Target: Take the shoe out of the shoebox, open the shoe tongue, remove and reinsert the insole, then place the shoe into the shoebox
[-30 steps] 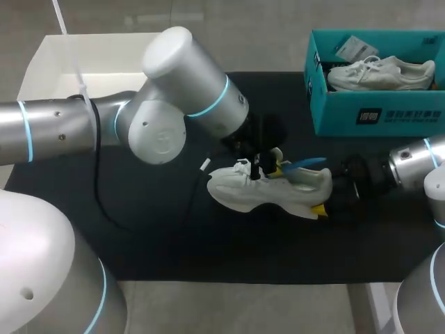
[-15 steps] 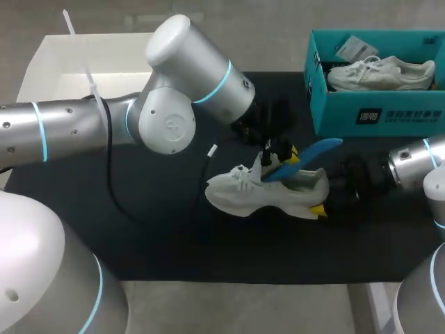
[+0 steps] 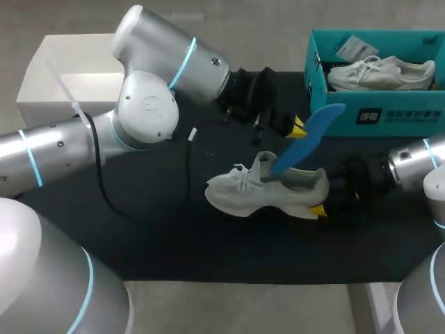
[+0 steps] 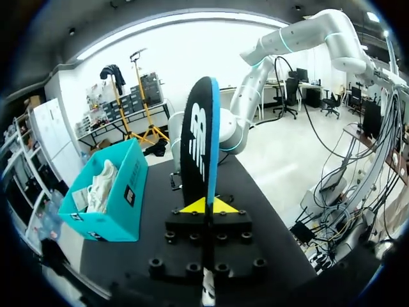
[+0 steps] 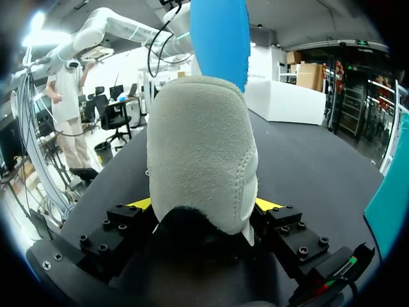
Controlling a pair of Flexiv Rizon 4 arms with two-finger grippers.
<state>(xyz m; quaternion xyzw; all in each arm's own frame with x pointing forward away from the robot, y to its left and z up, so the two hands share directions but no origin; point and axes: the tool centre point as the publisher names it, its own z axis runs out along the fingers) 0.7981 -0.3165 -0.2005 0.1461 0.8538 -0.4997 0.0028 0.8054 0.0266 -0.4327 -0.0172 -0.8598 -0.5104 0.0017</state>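
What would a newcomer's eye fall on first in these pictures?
The blue insole stands out most: the left end effector grips it, and it slants up out of the white sneaker at the middle of the black mat. The right end effector clamps the sneaker's heel. At the far right corner a teal shoebox holds a second white shoe.

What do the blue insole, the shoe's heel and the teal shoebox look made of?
The insole is probably foam with a black fabric top and blue underside; thin, bowed. The shoe heel looks suede-like: matte grey, visible nap. The shoebox is likely cardboard: matte teal, flat walls.
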